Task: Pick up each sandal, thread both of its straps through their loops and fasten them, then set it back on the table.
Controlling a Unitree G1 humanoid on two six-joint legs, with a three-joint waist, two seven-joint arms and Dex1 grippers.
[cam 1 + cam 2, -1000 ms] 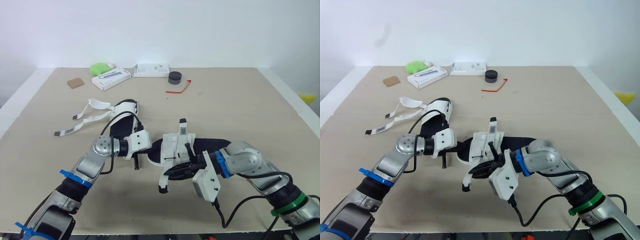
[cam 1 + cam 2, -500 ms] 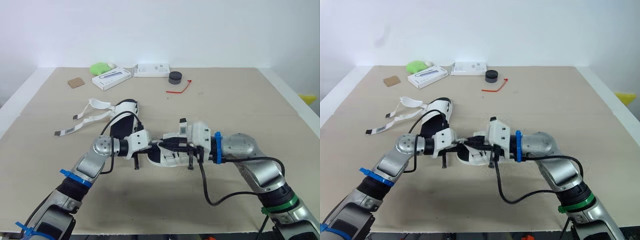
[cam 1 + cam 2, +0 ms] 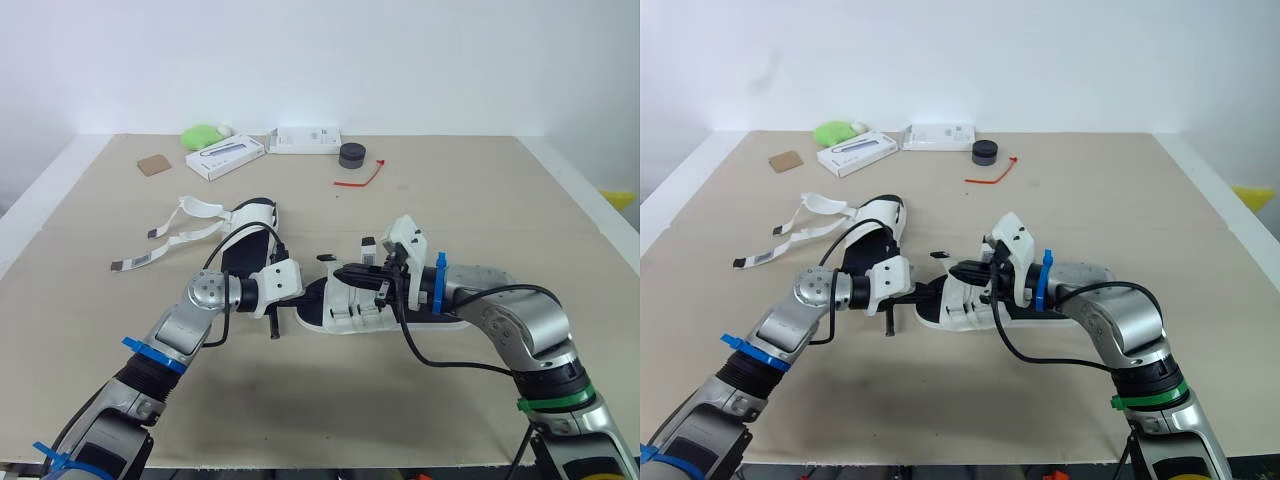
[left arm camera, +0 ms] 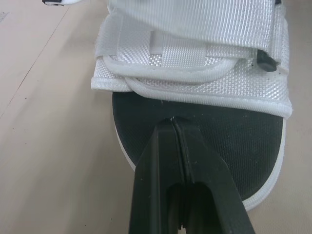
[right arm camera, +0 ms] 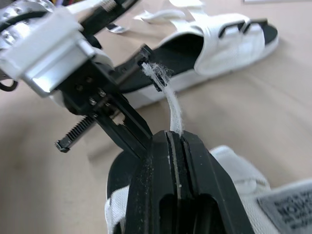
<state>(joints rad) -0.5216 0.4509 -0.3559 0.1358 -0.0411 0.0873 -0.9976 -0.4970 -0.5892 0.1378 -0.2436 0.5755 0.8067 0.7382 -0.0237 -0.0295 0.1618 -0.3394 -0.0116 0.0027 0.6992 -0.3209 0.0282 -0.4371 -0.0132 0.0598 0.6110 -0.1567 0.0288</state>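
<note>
We judge the near sandal (image 3: 350, 306) unfinished: the right gripper (image 5: 174, 137) is clamped on its strap end (image 5: 171, 100), and the left gripper (image 4: 173, 123) is closed at the toe. Left of centre, the second sandal (image 3: 250, 228) has its straps (image 3: 195, 208) lying loose.

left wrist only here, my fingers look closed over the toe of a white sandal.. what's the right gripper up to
Observer: The right gripper is shut on a white strap of that same sandal, holding the strap's end raised above it.
Operator: ok and the other sandal, is it done
Observer: No. The second sandal lies farther back on the table, and its straps trail loose across the tabletop, unfastened.
</note>
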